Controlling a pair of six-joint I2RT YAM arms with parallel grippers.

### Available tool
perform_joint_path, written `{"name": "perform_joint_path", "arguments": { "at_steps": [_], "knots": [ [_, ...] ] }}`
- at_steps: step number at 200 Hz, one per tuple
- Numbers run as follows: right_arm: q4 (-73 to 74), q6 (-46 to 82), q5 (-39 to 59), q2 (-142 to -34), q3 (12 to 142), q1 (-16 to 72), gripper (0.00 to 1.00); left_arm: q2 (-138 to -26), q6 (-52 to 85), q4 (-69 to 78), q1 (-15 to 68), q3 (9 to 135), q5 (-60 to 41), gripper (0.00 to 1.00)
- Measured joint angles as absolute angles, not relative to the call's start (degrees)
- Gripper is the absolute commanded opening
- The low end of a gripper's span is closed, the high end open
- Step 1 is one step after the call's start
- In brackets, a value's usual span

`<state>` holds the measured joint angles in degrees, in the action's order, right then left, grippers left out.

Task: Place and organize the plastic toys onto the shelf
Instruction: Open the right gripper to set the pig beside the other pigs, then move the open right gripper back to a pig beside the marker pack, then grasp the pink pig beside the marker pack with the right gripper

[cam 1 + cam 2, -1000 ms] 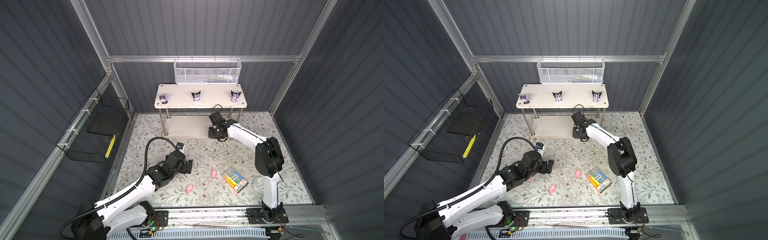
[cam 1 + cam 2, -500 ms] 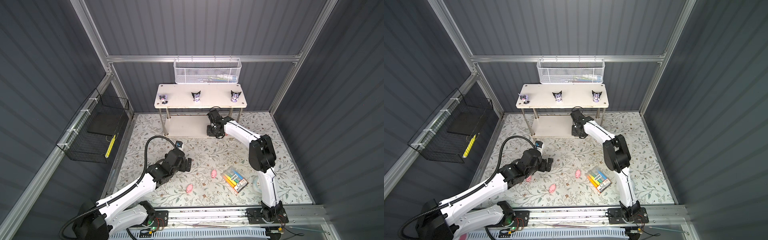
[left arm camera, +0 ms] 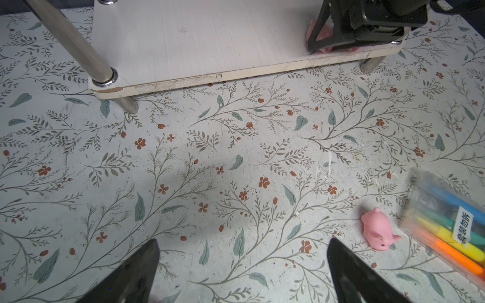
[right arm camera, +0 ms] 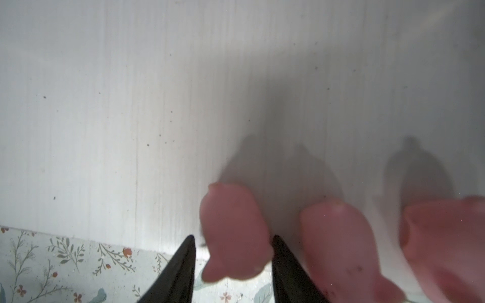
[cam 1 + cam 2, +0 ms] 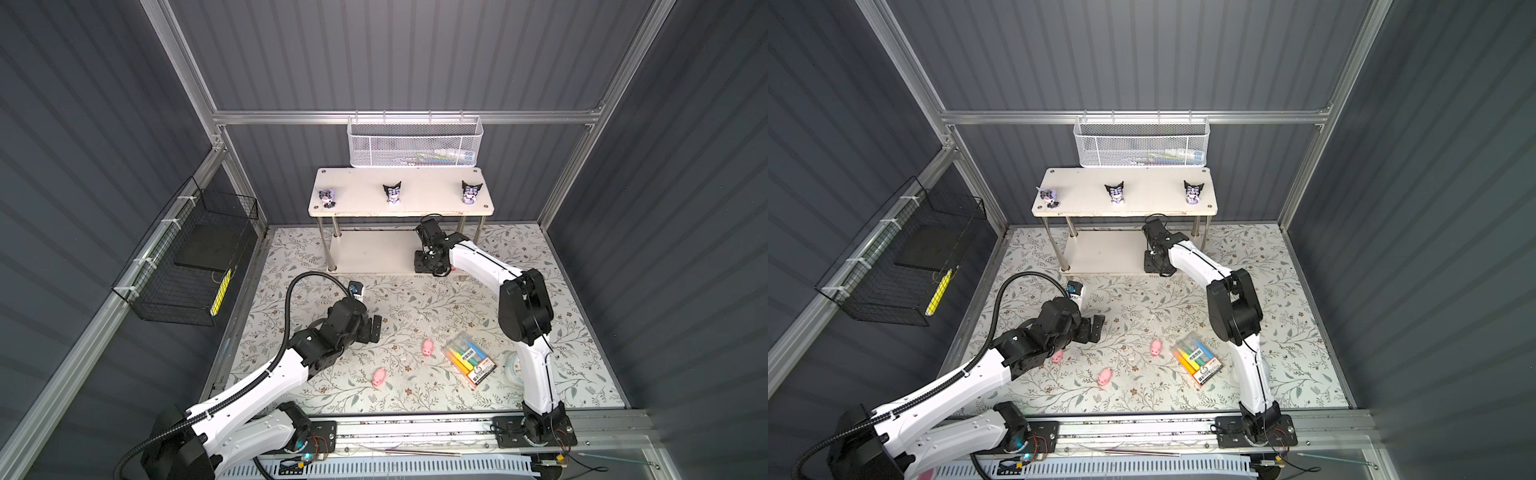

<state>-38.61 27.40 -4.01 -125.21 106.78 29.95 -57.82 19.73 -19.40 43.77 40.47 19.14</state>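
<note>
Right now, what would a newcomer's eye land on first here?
Three black-eared figurines stand in a row on the top board of the white shelf. Below, at the lower board's right end, the right gripper straddles a pink pig beside two more pigs. Loose pigs lie on the floral table near the marker pack.

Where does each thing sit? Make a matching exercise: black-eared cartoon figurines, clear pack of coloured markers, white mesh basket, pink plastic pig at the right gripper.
Things
1. three black-eared cartoon figurines
2. clear pack of coloured markers
3. white mesh basket
4. pink plastic pig at the right gripper
Places
A. back rail
B. lower board of the white two-tier shelf
C. floral mat
D. shelf's top board
Pairs: 1-D, 2-C, 3-A, 4-B
</note>
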Motion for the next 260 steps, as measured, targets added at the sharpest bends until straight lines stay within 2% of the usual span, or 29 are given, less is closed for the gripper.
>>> {"name": "perform_joint_path", "arguments": {
  "at_steps": [45,93,184,219,260],
  "knots": [
    [-38.2,28.0,-4.2,-116.8,99.4,31.7,0.53,-53.5,21.2,-21.1,43.8,40.4,18.3,1.0],
    [-36.4,30.1,-6.1,-104.9,85.7,36.0,0.55,-46.6,25.0,-21.7,43.8,37.2,15.3,1.0],
    [-34.2,42.6,-12.9,-86.5,58.7,51.5,0.57,-32.1,34.2,-21.7,43.9,24.5,5.4,1.0],
    [-32.7,47.5,-14.7,-85.0,53.6,54.6,0.57,-31.8,36.4,-20.3,45.2,20.8,3.7,1.0],
    [-29.6,50.2,-14.8,-88.1,52.6,55.9,0.57,-31.7,38.0,-20.2,46.5,18.6,3.3,1.0]
  ]
}}
